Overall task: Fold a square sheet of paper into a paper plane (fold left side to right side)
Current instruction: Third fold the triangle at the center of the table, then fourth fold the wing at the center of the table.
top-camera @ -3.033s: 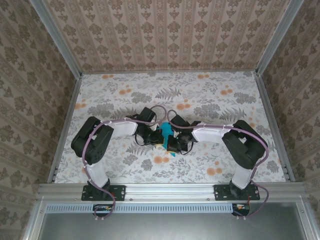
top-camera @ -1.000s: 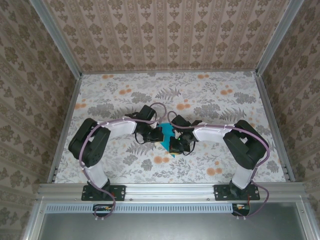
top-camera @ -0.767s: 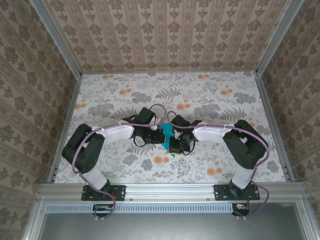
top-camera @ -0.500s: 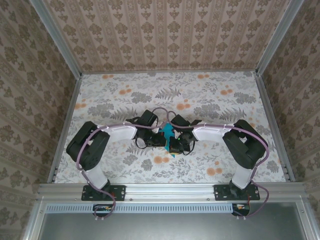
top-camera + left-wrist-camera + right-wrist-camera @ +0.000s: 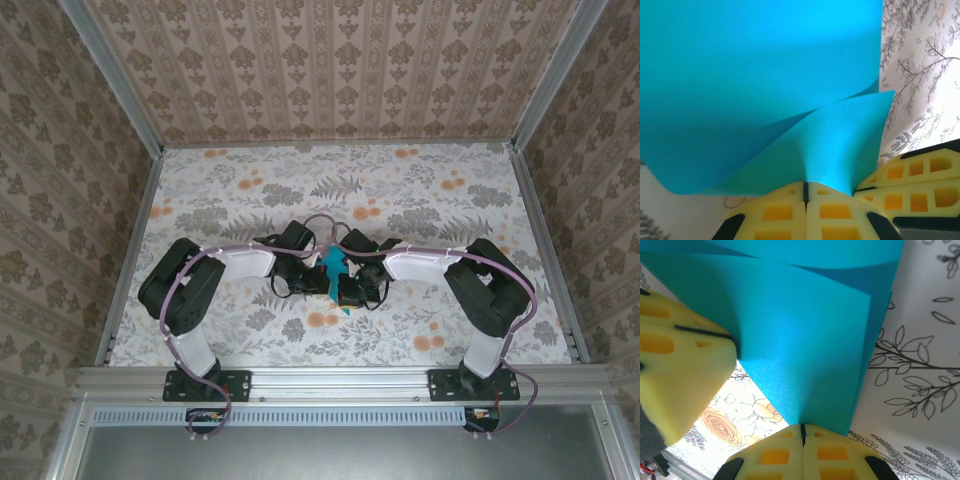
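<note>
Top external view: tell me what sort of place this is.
Probably a purpose-built robot test booth, not a lived-in room: wallpapered panels set in an aluminium frame, a floral-covered table, and a left arm and right arm bolted to its near rail, a turquoise sheet of paper between them.

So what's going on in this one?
Both arms reach to the middle of the floral table. The left gripper and the right gripper are each shut on an edge of the turquoise square sheet of paper, close together. The sheet bows over itself in loose layers between them, not creased flat, and no plane shape shows yet.
</note>
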`<act>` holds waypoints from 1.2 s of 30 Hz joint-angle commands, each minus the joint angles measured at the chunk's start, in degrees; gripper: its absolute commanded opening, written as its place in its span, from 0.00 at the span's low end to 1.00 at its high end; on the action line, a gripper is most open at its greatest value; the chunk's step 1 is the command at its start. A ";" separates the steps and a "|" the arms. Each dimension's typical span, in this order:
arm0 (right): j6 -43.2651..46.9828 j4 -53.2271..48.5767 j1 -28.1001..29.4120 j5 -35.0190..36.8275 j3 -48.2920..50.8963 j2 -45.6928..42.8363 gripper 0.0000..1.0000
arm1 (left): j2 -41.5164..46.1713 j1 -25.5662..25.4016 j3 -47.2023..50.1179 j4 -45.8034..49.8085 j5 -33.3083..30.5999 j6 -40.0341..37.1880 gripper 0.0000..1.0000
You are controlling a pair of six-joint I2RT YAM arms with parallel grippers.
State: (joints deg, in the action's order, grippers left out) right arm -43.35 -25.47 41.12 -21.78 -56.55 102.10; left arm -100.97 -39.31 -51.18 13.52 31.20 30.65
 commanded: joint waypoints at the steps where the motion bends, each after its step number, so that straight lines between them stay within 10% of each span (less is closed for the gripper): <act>1: 1.16 -7.84 0.03 5.92 1.90 2.77 0.00 | -1.58 2.75 -1.64 2.89 -5.48 -3.13 0.00; 18: 1.55 1.55 0.01 2.27 2.85 -1.80 0.02 | 1.07 10.91 -5.20 9.25 -5.98 -9.75 0.00; 27: 11.77 6.37 -3.21 12.70 4.89 -15.66 0.54 | 15.07 12.53 1.11 5.71 -1.04 -0.70 0.35; 36: 25.64 10.84 -4.54 10.29 1.66 -9.06 0.69 | 16.56 9.92 10.02 -6.71 0.36 13.79 0.52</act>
State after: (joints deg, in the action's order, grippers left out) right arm -24.16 -15.94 36.91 -10.90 -53.39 89.86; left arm -83.81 -28.64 -42.13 11.40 30.83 38.79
